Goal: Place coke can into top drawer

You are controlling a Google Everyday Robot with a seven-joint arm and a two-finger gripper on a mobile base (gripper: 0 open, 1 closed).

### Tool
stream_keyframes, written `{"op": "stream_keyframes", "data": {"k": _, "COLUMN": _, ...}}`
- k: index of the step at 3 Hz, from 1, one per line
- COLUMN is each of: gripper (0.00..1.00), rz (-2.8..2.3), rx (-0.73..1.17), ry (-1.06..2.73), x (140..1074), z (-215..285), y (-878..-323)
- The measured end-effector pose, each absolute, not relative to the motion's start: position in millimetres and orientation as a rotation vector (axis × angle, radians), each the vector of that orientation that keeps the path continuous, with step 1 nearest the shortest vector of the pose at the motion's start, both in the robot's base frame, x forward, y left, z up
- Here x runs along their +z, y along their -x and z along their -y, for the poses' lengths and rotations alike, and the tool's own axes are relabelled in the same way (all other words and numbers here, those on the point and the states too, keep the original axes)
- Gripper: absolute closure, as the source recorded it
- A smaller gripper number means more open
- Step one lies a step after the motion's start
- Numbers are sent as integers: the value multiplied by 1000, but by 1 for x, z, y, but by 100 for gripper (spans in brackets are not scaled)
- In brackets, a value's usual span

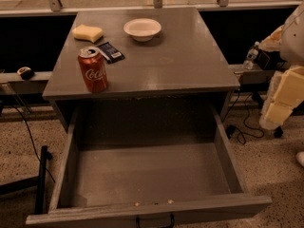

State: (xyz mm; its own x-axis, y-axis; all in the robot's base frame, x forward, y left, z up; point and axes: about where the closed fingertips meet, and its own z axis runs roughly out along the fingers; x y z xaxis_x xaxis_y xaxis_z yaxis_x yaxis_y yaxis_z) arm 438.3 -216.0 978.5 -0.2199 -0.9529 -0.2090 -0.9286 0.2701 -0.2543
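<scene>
The coke can (93, 70), red with white script and a silver top, stands upright on the grey cabinet top (180, 61) near its front left corner. Below it the top drawer (147, 175) is pulled fully out. Its grey interior holds nothing, and a dark handle (154, 221) shows on the front panel. My arm hangs at the far right edge of the view, beside the cabinet. The gripper (278, 110) at its lower end is well away from the can and higher than the cabinet top.
On the cabinet top are a yellow sponge (87, 32), a white bowl (142, 29) and a dark flat snack packet (110, 52) just behind the can. A water bottle (250, 56) and cables lie to the right. A dark stand (42, 179) is left of the drawer.
</scene>
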Motion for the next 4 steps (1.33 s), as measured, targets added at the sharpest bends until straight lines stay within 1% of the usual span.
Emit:
{"op": "stream_keyframes", "data": {"k": 1, "gripper": 0, "rz": -2225, "rx": -106, "ry": 1720, "x": 978, "z": 216, "y": -438}}
{"op": "stream_keyframes", "data": {"k": 2, "gripper": 0, "rz": -1983, "rx": 15, "ry": 1733, "x": 989, "z": 167, "y": -459}}
{"op": "stream_keyframes", "data": {"k": 4, "gripper": 0, "rz": -1507, "rx": 254, "ry": 1815, "x": 1019, "z": 18, "y": -477}}
